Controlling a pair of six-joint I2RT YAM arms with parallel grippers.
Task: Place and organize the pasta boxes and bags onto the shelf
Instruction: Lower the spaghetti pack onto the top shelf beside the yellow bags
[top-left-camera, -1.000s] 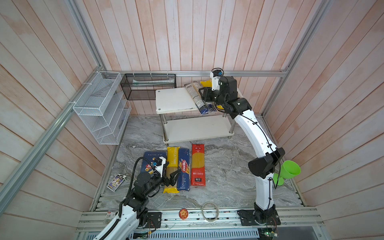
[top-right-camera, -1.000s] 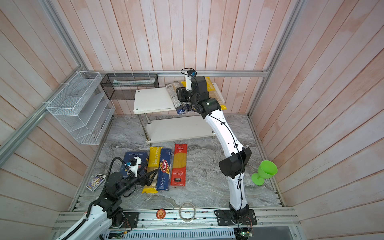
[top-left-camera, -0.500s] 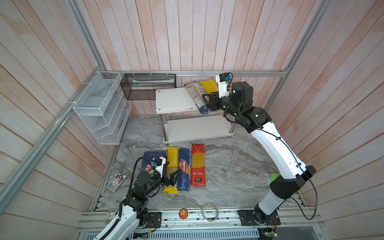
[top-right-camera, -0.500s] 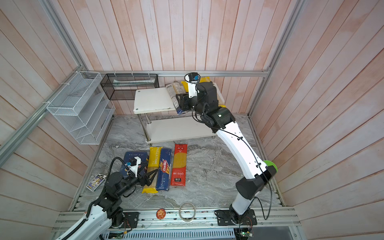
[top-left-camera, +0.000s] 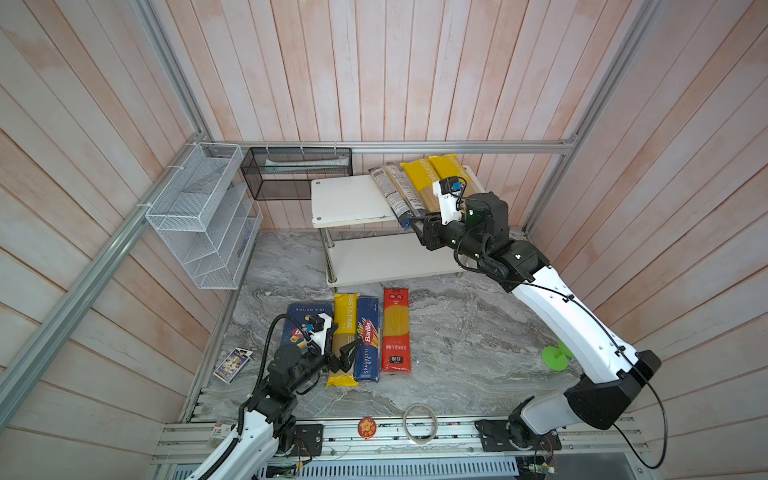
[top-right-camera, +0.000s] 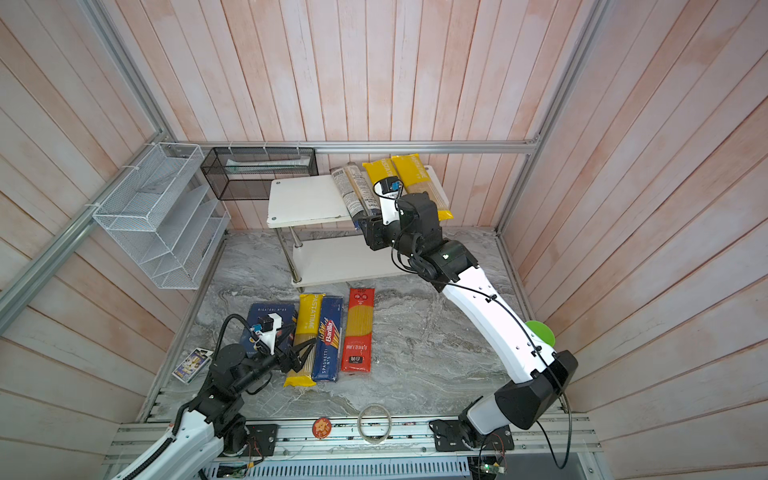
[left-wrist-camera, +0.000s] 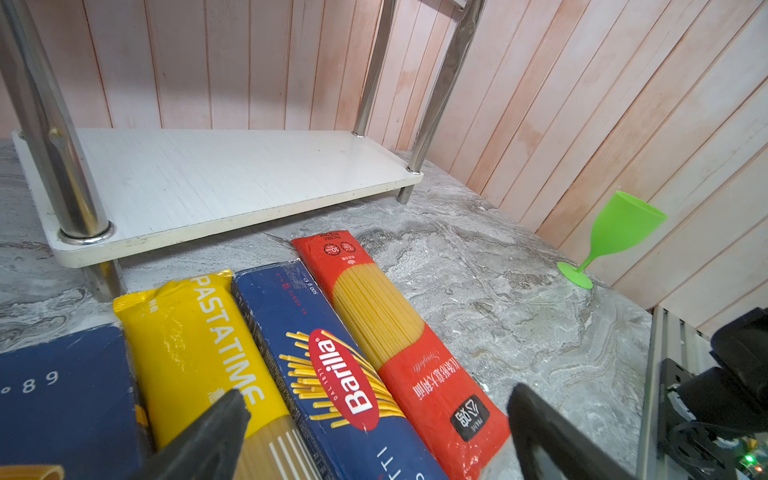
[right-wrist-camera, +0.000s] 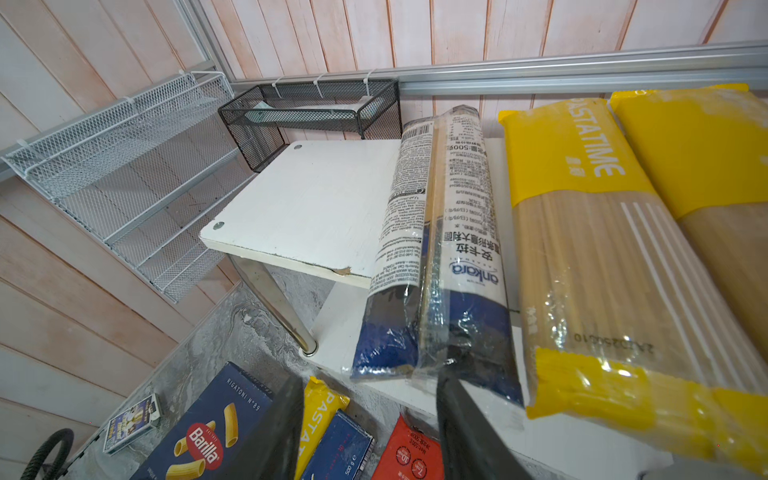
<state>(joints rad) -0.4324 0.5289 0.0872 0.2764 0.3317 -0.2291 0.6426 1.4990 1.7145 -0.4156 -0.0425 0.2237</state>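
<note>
Your right hand (right-wrist-camera: 369, 386) hanging released, empty; clear bag (right-wrist-camera: 457, 232) lying just ahead on shelf (right-wrist-camera: 307, 199) top. Your left hand (left-wrist-camera: 378, 395), also released, nearer arm, hovering over yellow bag (left-wrist-camera: 187, 340) on bench (left-wrist-camera: 498, 291); its long axis running ahead, toward shelf.

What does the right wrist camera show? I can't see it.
A clear ankara spaghetti bag with a dark blue end and two yellow PASTATIME bags lie side by side on the shelf's top board. The right pincer stands open near the ankara bag's blue end; a Barilla rigatoni box lies on the floor.
</note>
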